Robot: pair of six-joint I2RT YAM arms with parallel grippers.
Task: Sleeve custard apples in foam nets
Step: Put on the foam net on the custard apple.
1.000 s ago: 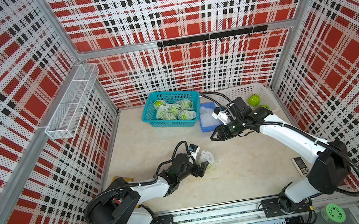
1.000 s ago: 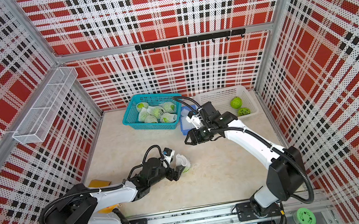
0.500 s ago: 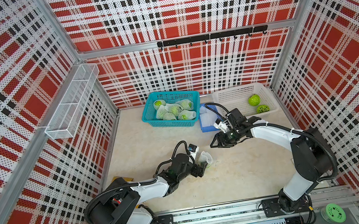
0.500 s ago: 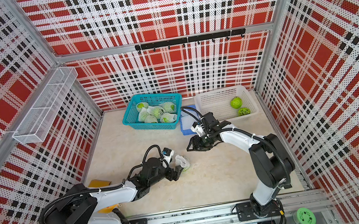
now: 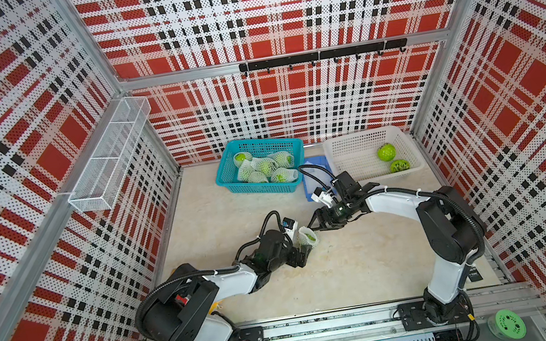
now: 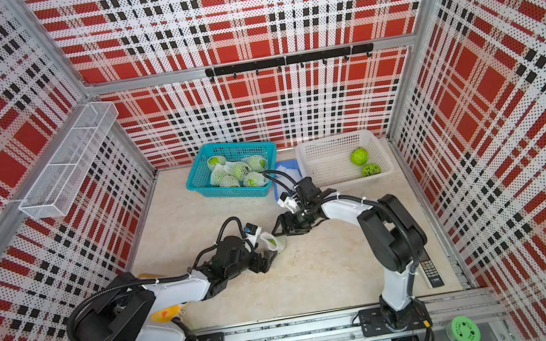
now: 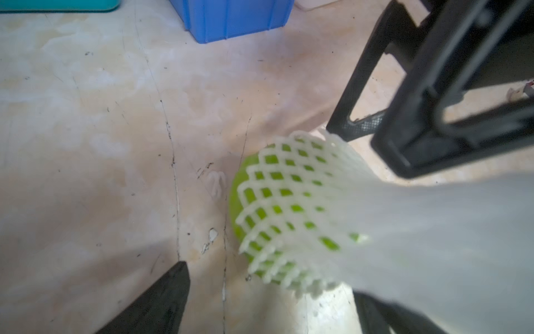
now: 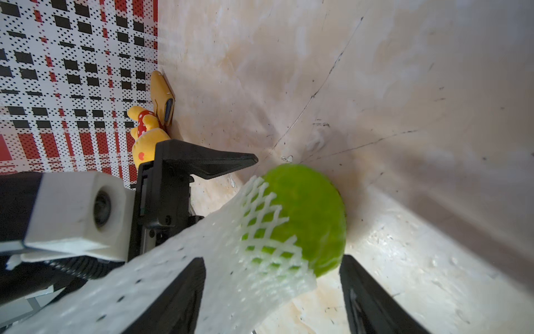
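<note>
Apple (image 8: 315,214) is on the table (image 5: 353,276), mid-frame in both top views, between the two grippers. Net (image 7: 289,185) covers only part of it. In the right wrist view the far half is bare green, too blurred to show you the skin texture. The mesh is stretched into open diamonds over the fruit, and its loose tail runs back toward the left gripper (image 7: 268,279). That one is spread wide: one finger (image 7: 161,300) lies clear of the net, the other shows under the tail, and I can't tell if it's hooked inside. Right gripper (image 8: 271,257) is spread too, a finger either side of the apple, pinching nothing. By my read this one is about half sleeved, so you need the net drawn over the bare end. Done: roughly six sleeved apples (image 5: 265,166) in the teal basket (image 5: 229,179), upper centre of the frame. Left: two bare apples (image 5: 386,152) in the white basket (image 5: 346,153) to its right. Blue bin (image 7: 231,20) sits between the baskets, contents too small to call.
</note>
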